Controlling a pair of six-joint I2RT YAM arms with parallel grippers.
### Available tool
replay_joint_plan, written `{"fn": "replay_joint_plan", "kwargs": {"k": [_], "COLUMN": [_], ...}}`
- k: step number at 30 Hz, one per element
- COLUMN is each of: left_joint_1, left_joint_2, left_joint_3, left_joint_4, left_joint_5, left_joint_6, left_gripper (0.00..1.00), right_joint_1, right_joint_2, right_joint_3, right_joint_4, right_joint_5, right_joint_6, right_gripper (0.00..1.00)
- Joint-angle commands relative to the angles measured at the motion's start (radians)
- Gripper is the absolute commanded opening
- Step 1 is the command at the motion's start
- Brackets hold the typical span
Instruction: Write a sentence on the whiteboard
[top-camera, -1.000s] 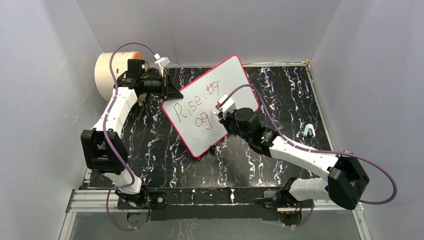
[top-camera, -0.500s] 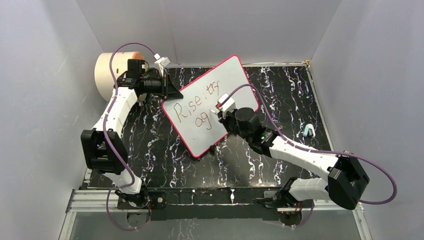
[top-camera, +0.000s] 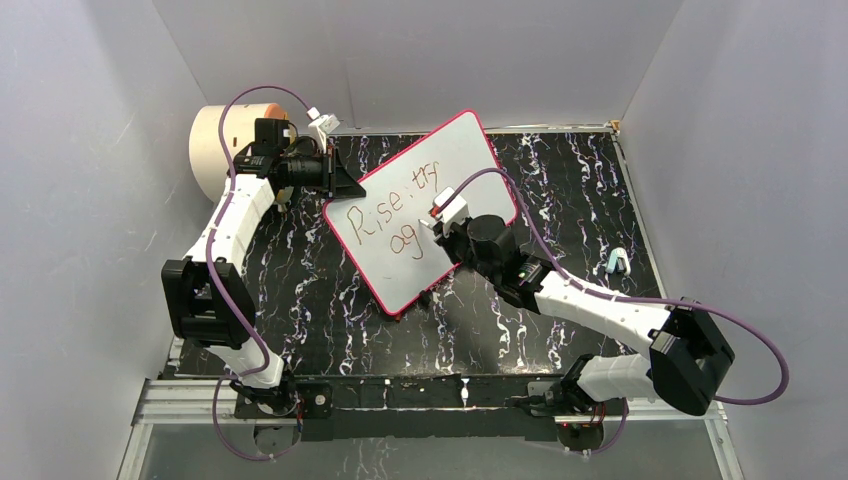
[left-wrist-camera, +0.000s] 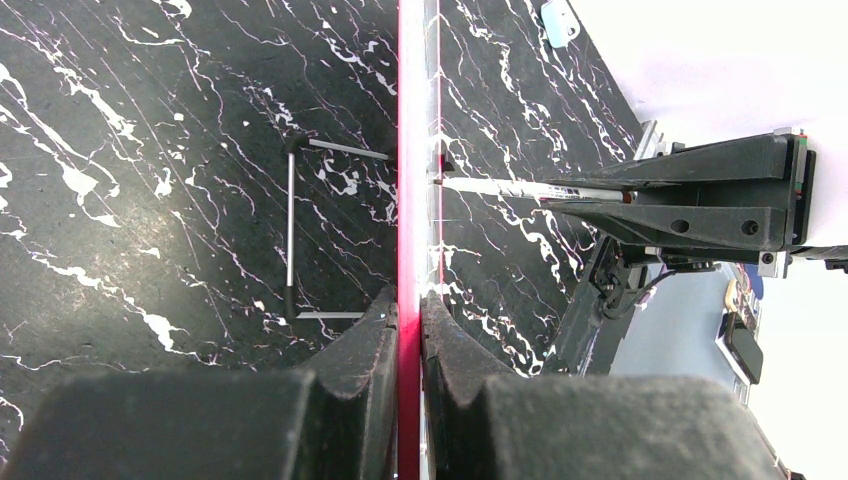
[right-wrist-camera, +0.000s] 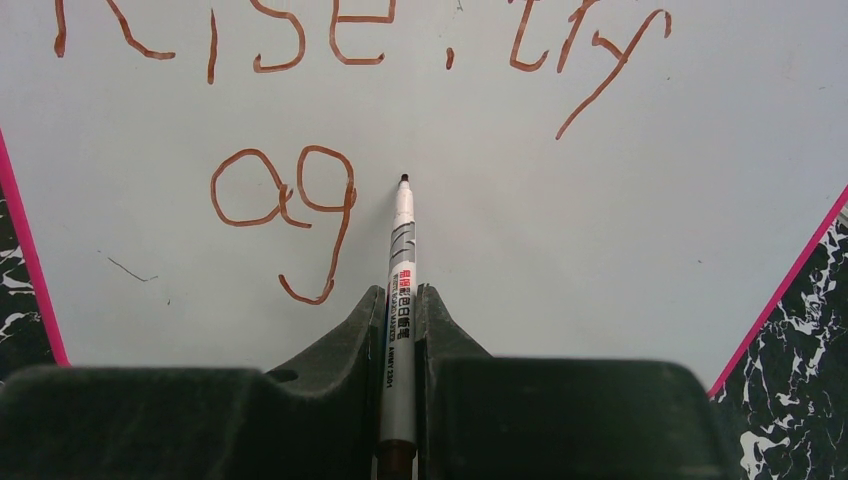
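Currently the right end effector (right-wrist-camera: 400, 298) is clamped on a marker (right-wrist-camera: 402, 240), its tip just right of the "ag" on the whiteboard (right-wrist-camera: 600, 250). The left end effector (left-wrist-camera: 408, 305) is closed on the whiteboard's left rim, steadying it. The sentence (top-camera: 395, 215) reads "Rise, try" over "ag", so 3 letters seem left. Light, even tip pressure and a next "a" level with the "g" bowl should serve best.
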Motion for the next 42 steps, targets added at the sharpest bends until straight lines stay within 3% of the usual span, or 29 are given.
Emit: {"fn": "replay_joint_plan", "kwargs": {"k": [1, 22, 42], "left_joint_1": [-0.015, -0.015, -0.015], "left_joint_2": [-0.005, -0.002, -0.005], "left_joint_3": [-0.041, -0.039, -0.04], "left_joint_4": [-0.091, -0.091, -0.089], "left_joint_5": [-0.044, -0.044, -0.046], "left_joint_6": [0.043, 0.043, 0.042], "left_gripper": [0.0, 0.0, 0.0], "right_joint_1": [-0.006, -0.008, -0.006], "right_joint_2": [0.015, 0.013, -0.018], "right_joint_3": [0.039, 0.049, 0.031], "right_joint_4": [0.081, 0.097, -0.057], "right_joint_5": [0.009, -0.065, -0.087], "right_joint_6": [0.002, 0.004, 0.004], "right_gripper": [0.0, 0.0, 0.0]}}
